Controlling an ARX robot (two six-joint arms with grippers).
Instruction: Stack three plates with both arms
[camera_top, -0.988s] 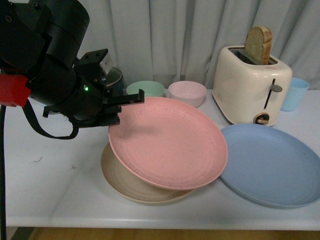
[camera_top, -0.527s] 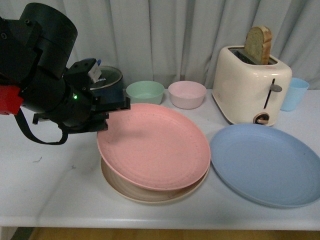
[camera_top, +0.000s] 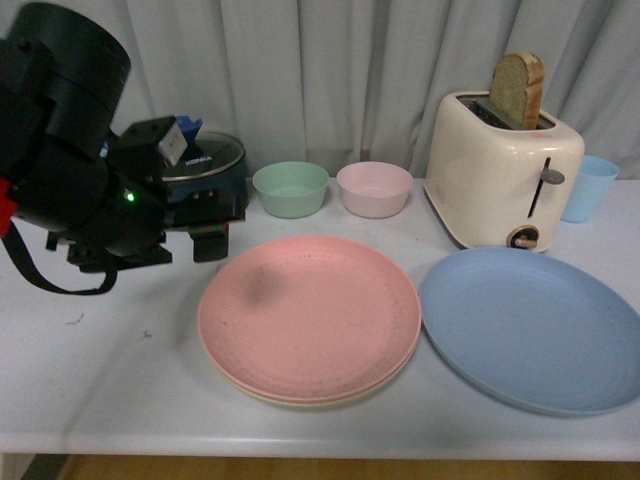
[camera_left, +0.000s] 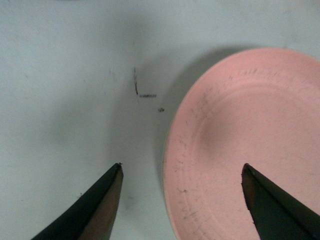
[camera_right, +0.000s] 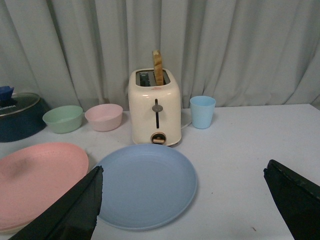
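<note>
Stacking stands at two of three: the pink plate (camera_top: 310, 315) lies flat on the beige plate (camera_top: 300, 398) near the bench's (camera_top: 120, 380) front edge. A second ago it hung tilted in the left end effector (camera_left: 182, 166), which is now wide and empty at its rim. Next, the right end effector (camera_right: 183, 171), also wide, probably must grip the blue plate (camera_top: 535, 330) toward the right edge.

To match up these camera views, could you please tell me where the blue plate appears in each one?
Front view: the blue plate lies flat at the right, before the toaster, beside the pink plate.
Left wrist view: not in it; the pink plate and bare table show.
Right wrist view: the blue plate lies before the toaster, next to the pink plate.
Shared landmark: the pink plate.
</note>
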